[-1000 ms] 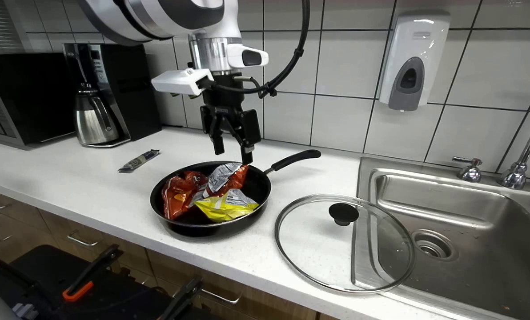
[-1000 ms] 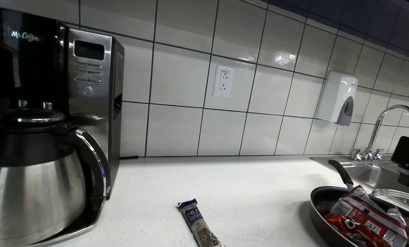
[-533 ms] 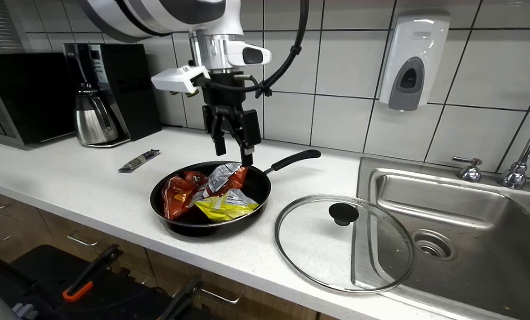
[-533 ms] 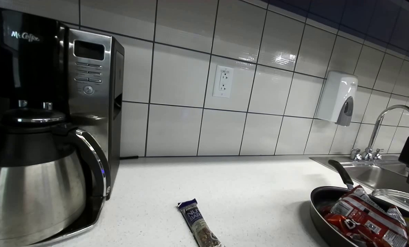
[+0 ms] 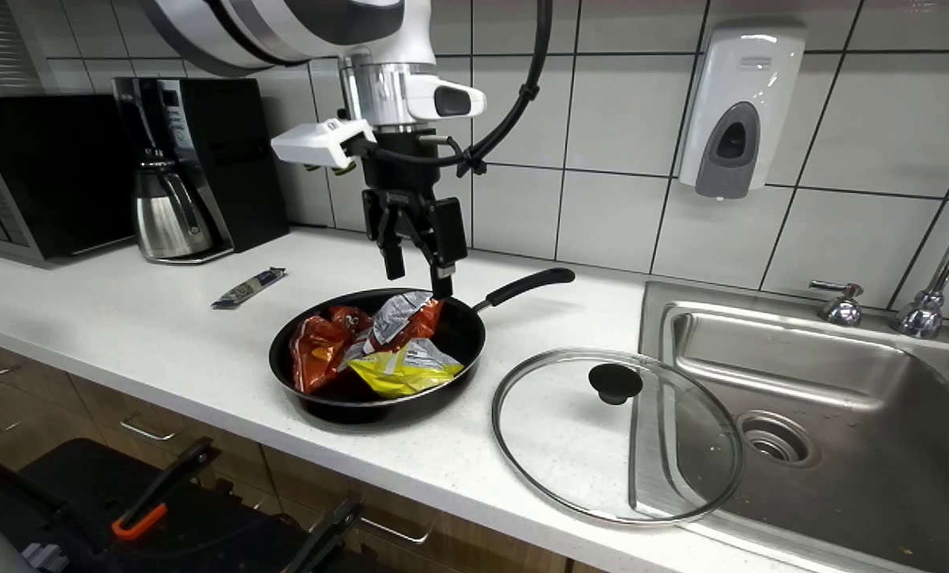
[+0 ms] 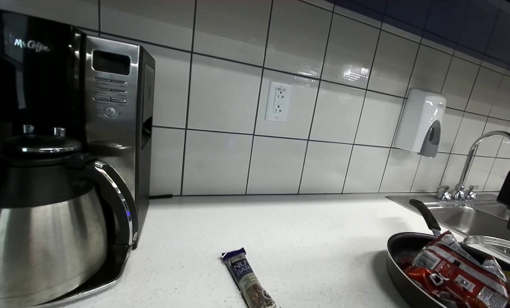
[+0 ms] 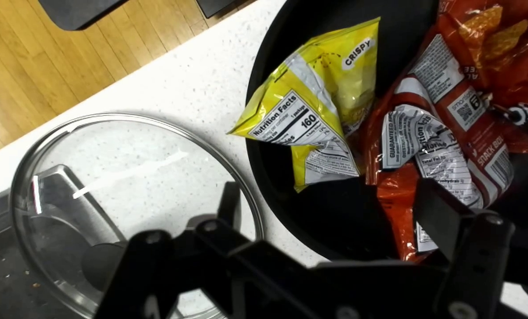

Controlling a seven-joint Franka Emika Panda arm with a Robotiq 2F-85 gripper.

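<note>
Snack bags (image 5: 387, 338) lie in the frying pan (image 5: 383, 411); above, near its rim, I have my gripper (image 5: 419, 280) spread wide. Narrow gaps separate the pan from the glass lid (image 5: 614, 430) and the front edge of the counter (image 7: 197, 84).

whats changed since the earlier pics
Since a second ago, the gripper has shifted only very slightly; its jaws stand open, nothing taken or let go. The pan, red bags, yellow bag, glass lid and nut bar stayed put.
</note>
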